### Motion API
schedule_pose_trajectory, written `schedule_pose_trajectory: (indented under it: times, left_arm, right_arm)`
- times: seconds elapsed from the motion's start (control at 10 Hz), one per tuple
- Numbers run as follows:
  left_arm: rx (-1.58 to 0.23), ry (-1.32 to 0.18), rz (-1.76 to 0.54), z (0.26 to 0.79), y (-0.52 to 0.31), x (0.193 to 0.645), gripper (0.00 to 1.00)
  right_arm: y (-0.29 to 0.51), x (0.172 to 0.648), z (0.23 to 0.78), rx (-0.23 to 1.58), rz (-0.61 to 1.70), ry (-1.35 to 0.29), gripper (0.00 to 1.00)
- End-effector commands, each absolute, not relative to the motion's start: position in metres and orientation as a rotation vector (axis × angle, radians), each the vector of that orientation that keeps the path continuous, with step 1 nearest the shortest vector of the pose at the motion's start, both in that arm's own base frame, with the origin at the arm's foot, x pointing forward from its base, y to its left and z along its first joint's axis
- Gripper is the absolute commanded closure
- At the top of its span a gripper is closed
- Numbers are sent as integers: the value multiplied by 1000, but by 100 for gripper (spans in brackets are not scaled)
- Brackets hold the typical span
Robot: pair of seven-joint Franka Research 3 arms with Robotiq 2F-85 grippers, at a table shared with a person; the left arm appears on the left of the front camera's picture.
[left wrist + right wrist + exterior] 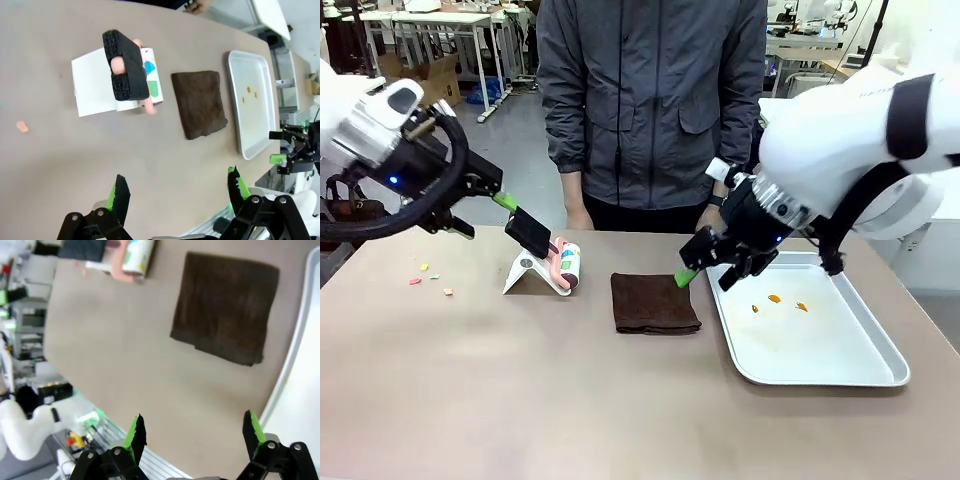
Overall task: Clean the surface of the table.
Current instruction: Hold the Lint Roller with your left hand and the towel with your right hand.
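The surface takes up the whole lower front view. Its long axis runs side to side between the two arms, with the person standing at the far long edge, and a plain top like this has no real facing beyond that. On its right part lies the tray, long side running away from us, with a few orange bits in it. The right tool hangs over the tray's far-left corner, just beside the cloth. Its wrist view shows the fingers spread wide with nothing between them. The left tool hovers above the left half, equally spread and empty, looking down on what we take for a roller with a black grip, propped on a white stand. The cloth lies flat between roller and tray, untouched. Smallest are the crumbs, scattered well left of the stand. We judge the cleaning is at its start: a cleaning aid has yet to be picked up. The next move calls for one tool to descend and close on the cloth's edge or the roller's grip, then carry it across to the crumbs.
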State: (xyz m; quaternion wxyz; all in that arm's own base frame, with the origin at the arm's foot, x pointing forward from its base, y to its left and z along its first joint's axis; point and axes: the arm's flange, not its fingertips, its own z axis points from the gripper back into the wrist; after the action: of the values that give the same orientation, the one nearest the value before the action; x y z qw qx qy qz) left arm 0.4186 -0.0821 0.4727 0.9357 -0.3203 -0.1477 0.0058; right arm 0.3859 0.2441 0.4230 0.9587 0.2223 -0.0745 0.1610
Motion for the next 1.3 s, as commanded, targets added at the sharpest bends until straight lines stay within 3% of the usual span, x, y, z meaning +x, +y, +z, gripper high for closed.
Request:
schedule_pose_trajectory:
  times: [0.0,0.2,0.7,0.8,0.9,1.2]
  left_arm:
    - [-628,-285,59,467,-85,423,0]
    - [-649,-288,21,463,-85,422,0]
    - [-651,-288,33,461,-88,424,0]
    - [-603,-239,-31,460,-96,445,0]
    - [-582,-316,87,460,-96,457,0]
    - [-590,-296,45,454,-95,482,0]
  right_arm:
    - [255,388,424,378,325,-160,0]
    - [244,387,429,411,412,-125,0]
    - [249,384,416,411,366,-130,0]
    - [264,398,418,398,361,-117,0]
    - [281,413,419,360,272,-100,0]
    - [329,459,407,216,132,-38,0]
